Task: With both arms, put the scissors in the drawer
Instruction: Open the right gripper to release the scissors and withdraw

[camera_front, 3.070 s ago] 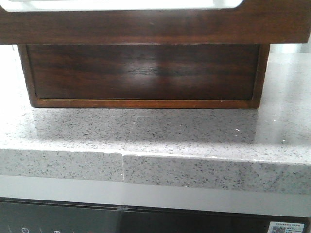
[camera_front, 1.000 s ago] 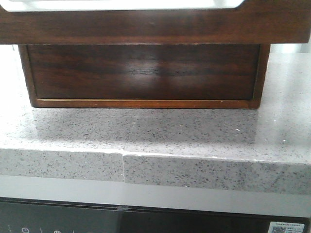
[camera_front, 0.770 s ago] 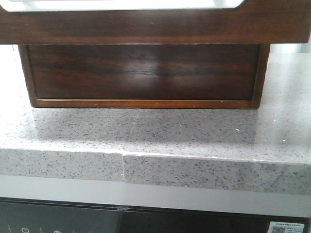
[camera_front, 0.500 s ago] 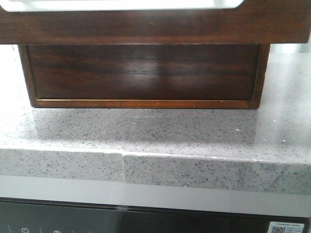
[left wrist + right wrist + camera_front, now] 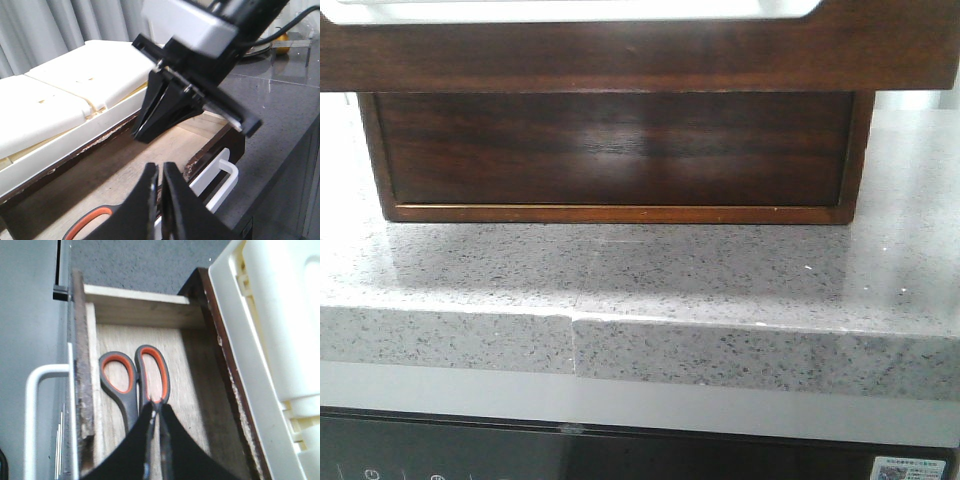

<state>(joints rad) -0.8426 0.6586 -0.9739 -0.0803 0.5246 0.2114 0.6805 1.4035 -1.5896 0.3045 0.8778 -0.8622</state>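
The drawer (image 5: 640,55) is pulled out, its dark face with the white handle (image 5: 570,10) at the top of the front view. The scissors (image 5: 132,375), orange and grey handled, lie flat on the drawer's wooden floor (image 5: 185,380). My right gripper (image 5: 156,412) is shut and empty above them, its tips over the right handle loop. It also shows in the left wrist view (image 5: 142,136), pointing down into the drawer (image 5: 115,170). My left gripper (image 5: 160,172) is shut and empty above the drawer's front edge, near the handle (image 5: 220,177). One scissor loop (image 5: 85,222) shows beside it.
The wooden cabinet (image 5: 620,150) stands on a grey speckled countertop (image 5: 620,270). A dark appliance panel (image 5: 620,455) runs below the counter edge. White foam trays (image 5: 75,95) lie on top of the cabinet behind the drawer, also in the right wrist view (image 5: 270,315).
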